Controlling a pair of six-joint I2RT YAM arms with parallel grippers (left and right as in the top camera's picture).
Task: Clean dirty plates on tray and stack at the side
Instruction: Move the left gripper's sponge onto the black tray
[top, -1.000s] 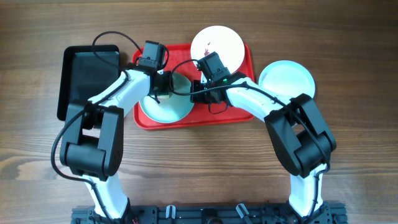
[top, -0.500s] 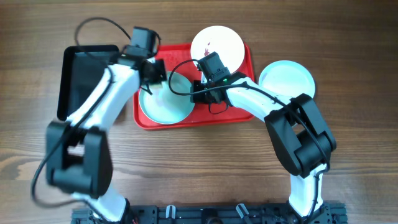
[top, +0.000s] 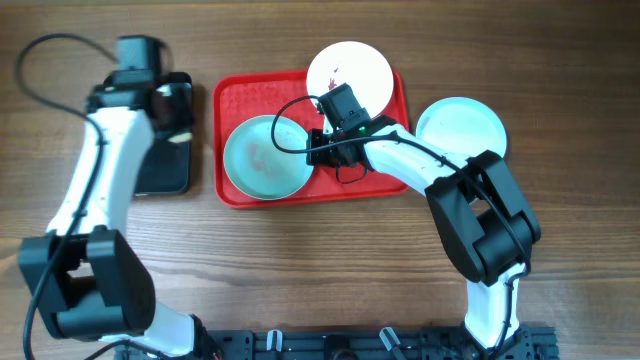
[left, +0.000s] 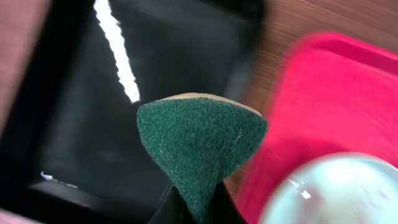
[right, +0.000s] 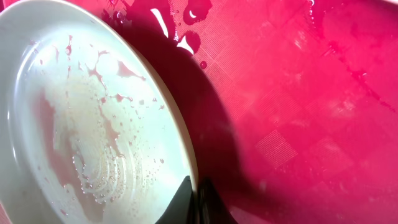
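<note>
On the red tray (top: 380, 170) lies a pale plate (top: 262, 160), wet with thin pinkish smears (right: 81, 124). My right gripper (top: 316, 150) is shut on this plate's right rim, its jaws (right: 198, 202) pinching the edge. A white plate (top: 349, 70) with reddish-brown smears sits at the tray's far right corner. A pale blue plate (top: 460, 128) rests on the table right of the tray. My left gripper (top: 163, 103) hangs over the black tray (top: 135, 175), shut on a green scouring sponge (left: 202, 140).
The black tray (left: 93, 124) lies left of the red tray (left: 323, 87), with a strip of wooden table between them. Water drops and puddles stand on the red tray's floor (right: 298, 93). A black cable loops above the pale plate near my right wrist.
My left arm has swung left off the pale plate to above the black tray, carrying the sponge. The right gripper has kept its grip on the plate's rim.
</note>
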